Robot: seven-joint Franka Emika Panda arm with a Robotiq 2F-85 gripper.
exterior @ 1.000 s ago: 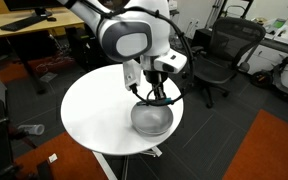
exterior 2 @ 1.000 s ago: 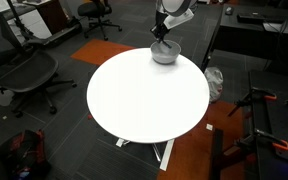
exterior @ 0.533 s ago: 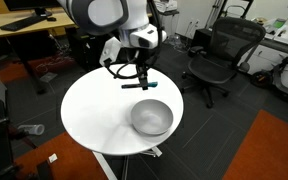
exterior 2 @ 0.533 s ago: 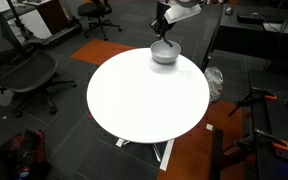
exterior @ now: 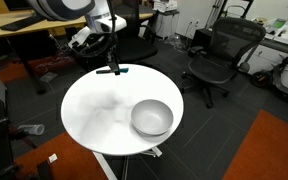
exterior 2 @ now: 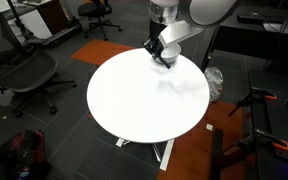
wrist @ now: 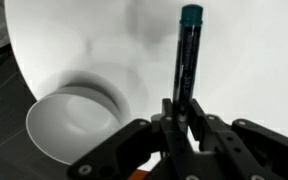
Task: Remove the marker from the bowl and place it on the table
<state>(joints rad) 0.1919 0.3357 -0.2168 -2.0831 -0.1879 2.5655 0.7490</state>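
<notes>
Marker [wrist: 188,50]: probably light, stiff, slick; gripper [wrist: 180,114] clamped near its middle, frame centre; mid-barrel hold likely steady; bowl [wrist: 69,130] lower left

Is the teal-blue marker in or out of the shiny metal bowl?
Out: the gripper grips the marker above the white table, apart from the bowl.
</notes>
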